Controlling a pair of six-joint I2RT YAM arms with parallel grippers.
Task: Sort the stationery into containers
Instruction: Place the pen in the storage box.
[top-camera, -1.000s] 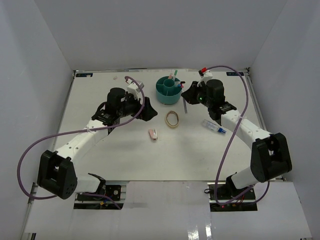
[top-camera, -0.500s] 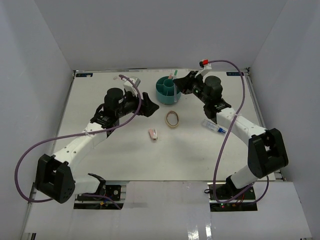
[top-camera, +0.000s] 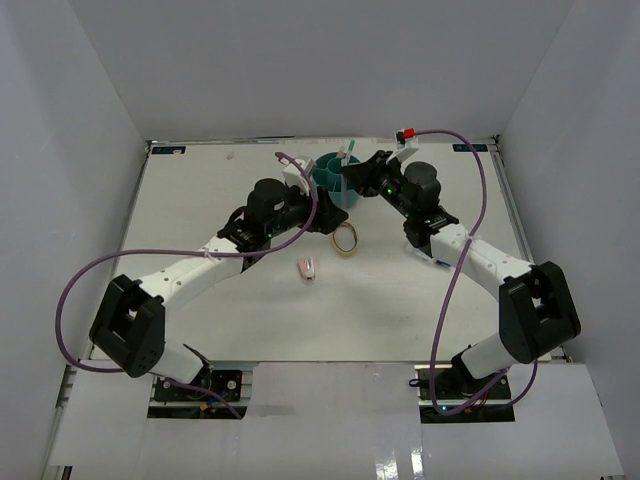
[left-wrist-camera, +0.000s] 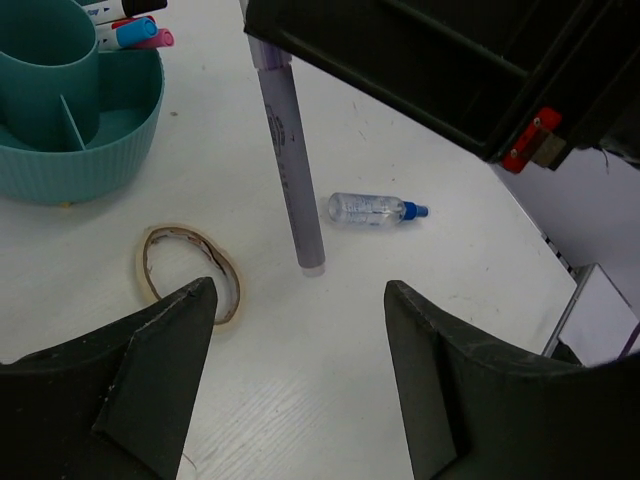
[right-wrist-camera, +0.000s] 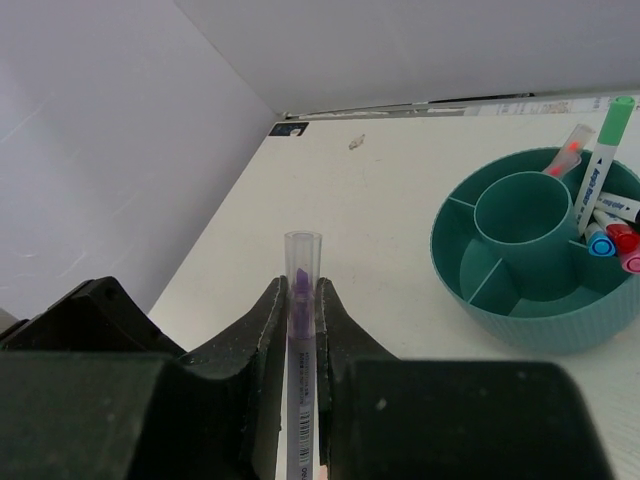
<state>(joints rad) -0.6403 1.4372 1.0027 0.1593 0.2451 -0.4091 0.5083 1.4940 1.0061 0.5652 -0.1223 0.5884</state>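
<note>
Left gripper (left-wrist-camera: 300, 300): fingers spread wide, nothing between them; it hangs over the table just near of the organizer.
Right gripper (right-wrist-camera: 300, 290): pressed onto a purple pen (right-wrist-camera: 301, 250), pinching its barrel.
Purple pen: held steeply, tip down, at the organizer's near side. The tip is well above the table.
Organizer: teal, round, far centre of the table; centre well bare. One ring compartment on the right holds pens with green (right-wrist-camera: 622, 103), blue (right-wrist-camera: 598, 243), red (right-wrist-camera: 620, 235) and pink (right-wrist-camera: 632, 262) caps.
Stapler (top-camera: 307, 268): pink, lying alone, near and left of the roll of masking tape.
Writing: dark print runs along the purple pen's barrel and the green-capped pen's white barrel, too small to read.
Surface: white table (top-camera: 200, 180) with faint wood grain.
Room: plain white walls (top-camera: 300, 60) enclose it on the left, far and right sides.
</note>
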